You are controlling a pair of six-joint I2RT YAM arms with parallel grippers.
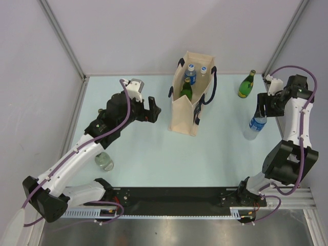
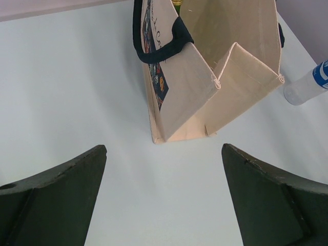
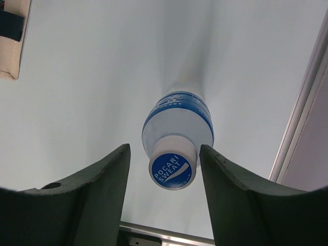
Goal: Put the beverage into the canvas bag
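top view: the canvas bag (image 1: pixel 190 97) stands upright at the middle of the bench (image 1: pixel 154 159), toward the back, with its mouth open. inside it i can see two blue caps and the top of one green bottle; only the lower part of these is hidden by the bag walls. the left gripper (image 1: pixel 152 109) is just beside the bag's left side and not touching it; from here its fingers look spread, but they are small and dark. the right gripper (image 1: pixel 264 107) hangs over the blue-label bottle (image 1: pixel 256 125), which stands on the bench well apart from the bag, on the right. another green bottle (image 1: pixel 246 84) stands near the back right corner. a clear round thing (image 1: pixel 105 160) is partly hidden under the left arm; i cannot tell what it is.

left wrist view: the two fingers are wide apart with nothing between them. the near corner of the bag (image 2: pixel 205 87) is ahead of them, and its top is cut off by the frame. only the lower part of the blue-label bottle (image 2: pixel 307 84) shows at the right edge.

right wrist view: the fingers are spread on each side of the bottle's white and blue cap (image 3: pixel 172 170). a thin gap seems to be on both sides, so they do not pinch it. only a small piece of the bag (image 3: pixel 13 41) is visible in the upper left corner.
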